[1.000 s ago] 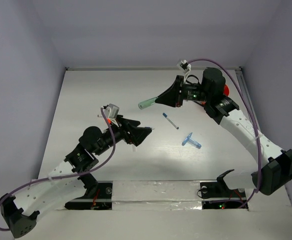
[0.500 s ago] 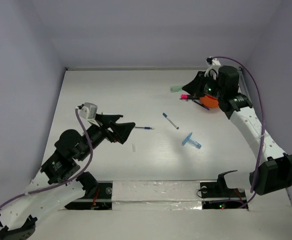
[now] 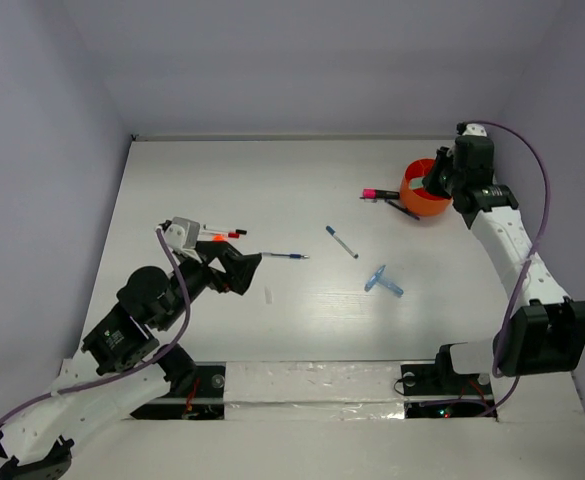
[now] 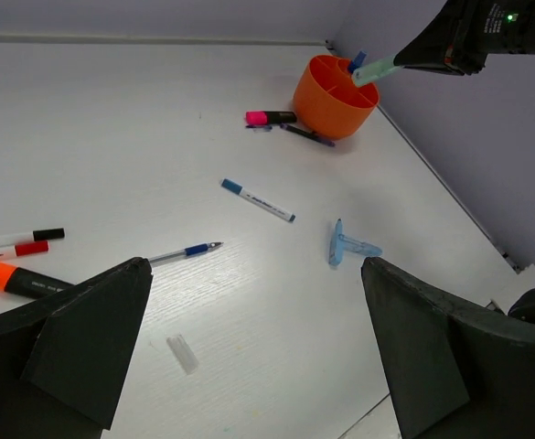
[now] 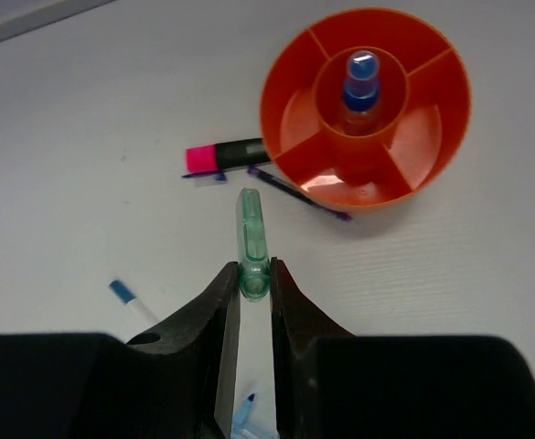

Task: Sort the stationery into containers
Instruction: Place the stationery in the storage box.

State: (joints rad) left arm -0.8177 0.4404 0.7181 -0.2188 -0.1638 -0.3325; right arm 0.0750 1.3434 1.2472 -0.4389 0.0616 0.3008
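White tabletop (image 3: 222, 180) with orange cup (image 3: 417, 197), lilac walls (image 3: 42, 150)

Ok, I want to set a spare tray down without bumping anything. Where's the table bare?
Bare: the far-left stretch of table, beyond the markers by the left gripper; also the near-right patch between the blue T-piece and the right arm. Crowded: around the orange cup, where the pink marker, a dark pen and the right gripper are.
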